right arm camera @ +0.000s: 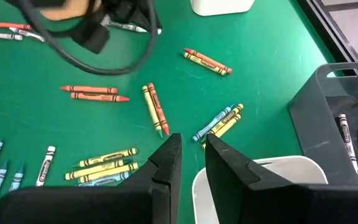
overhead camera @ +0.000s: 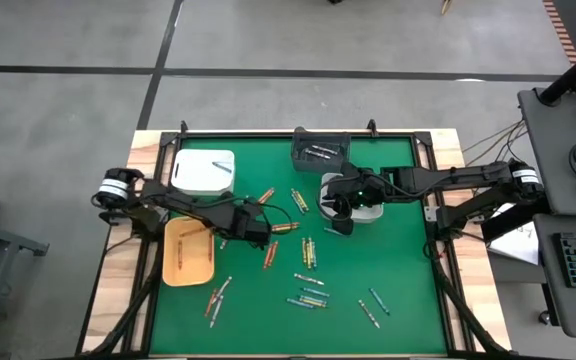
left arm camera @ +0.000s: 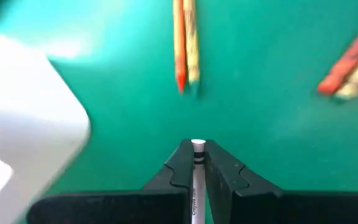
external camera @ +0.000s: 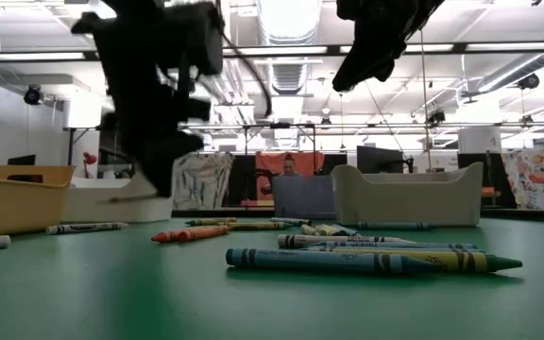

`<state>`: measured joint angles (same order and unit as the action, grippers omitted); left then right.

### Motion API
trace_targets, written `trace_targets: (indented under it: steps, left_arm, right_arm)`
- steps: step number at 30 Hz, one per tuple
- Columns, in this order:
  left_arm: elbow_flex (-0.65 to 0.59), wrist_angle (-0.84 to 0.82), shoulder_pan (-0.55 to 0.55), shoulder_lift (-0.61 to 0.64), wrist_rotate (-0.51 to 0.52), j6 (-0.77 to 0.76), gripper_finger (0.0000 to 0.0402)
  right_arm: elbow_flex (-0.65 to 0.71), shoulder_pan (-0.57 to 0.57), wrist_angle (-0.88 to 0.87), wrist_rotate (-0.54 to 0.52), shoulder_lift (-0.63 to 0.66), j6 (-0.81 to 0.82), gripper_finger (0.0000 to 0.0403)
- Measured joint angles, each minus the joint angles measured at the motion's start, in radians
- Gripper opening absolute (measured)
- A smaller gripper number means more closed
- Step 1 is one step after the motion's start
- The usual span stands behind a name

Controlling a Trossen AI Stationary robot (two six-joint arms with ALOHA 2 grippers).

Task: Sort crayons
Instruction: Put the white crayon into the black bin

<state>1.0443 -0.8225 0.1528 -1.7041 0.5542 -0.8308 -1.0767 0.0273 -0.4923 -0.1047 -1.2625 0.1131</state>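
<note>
Crayons (overhead camera: pixel 308 252) lie scattered on the green mat, red-orange, yellow, blue-green and white. My left gripper (overhead camera: pixel 256 228) hangs above the mat beside the tan tray (overhead camera: pixel 188 252), shut on a white crayon (left arm camera: pixel 197 177). It shows dark and blurred in the low view (external camera: pixel 163 142). My right gripper (overhead camera: pixel 336 208) hangs over the near left corner of a white bin (overhead camera: pixel 368 205). Its fingers (right arm camera: pixel 192 155) stand a little apart with nothing between them. A dark grey bin (overhead camera: pixel 320 152) holds white and grey crayons (right arm camera: pixel 352 140). My left gripper pinches the white crayon between its two fingers. The crayon lies along the fingers, and its flat end (left arm camera: pixel 197 147) sticks out just past the fingertips. It is lifted clear of the mat.
A white tray (overhead camera: pixel 204 170) stands at the far left with one crayon in it, and it shows blurred in the left wrist view (left arm camera: pixel 23 130). A red-orange and a yellow crayon (left arm camera: pixel 185 43) lie side by side ahead of my left gripper. Table frame rails run along the mat's edges.
</note>
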Motion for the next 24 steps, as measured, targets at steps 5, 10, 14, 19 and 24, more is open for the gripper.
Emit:
trace_targets:
  steps: [5,10,14,19,24]
  left_arm:
    - [0.044,0.059,0.053,0.106,0.128,0.126,0.0001]
    - [0.013,0.36,0.101,0.245,0.144,0.375,0.0]
    - [-0.063,0.644,0.128,0.337,0.132,0.559,0.0]
    - [-0.192,1.022,0.133,0.406,0.017,0.689,0.0]
    - [-0.315,1.364,0.132,0.414,-0.021,0.763,0.0]
  right_arm:
    - [0.015,-0.013,0.026,0.0,-0.001,0.005,0.0063]
    - [0.098,-0.033,0.23,0.001,-0.003,-0.001,0.0063]
    - [0.199,-0.049,0.487,0.008,-0.003,-0.019,0.0063]
    - [0.329,-0.06,0.855,0.04,-0.003,-0.057,0.0064]
    - [0.36,-0.06,0.992,0.106,-0.003,-0.044,0.009]
